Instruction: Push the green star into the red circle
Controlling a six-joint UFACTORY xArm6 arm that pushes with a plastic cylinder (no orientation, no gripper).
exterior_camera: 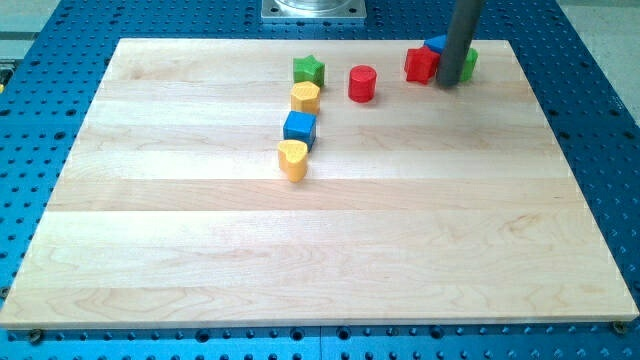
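Observation:
The green star [309, 70] lies near the view's top, left of centre. The red circle [362, 83], a short cylinder, stands about a block's width to its right, with a small gap between them. My tip [449, 83] is at the view's top right, well to the right of the red circle. It stands among a cluster of blocks there, right of a red block [420, 65], in front of a blue block [436, 45] and partly hiding a green block [468, 64].
Below the green star runs a column of blocks: a yellow hexagon [305, 97], a blue cube [299, 128] and a yellow heart [292, 159]. All rest on a wooden board [320, 250] on a blue perforated table.

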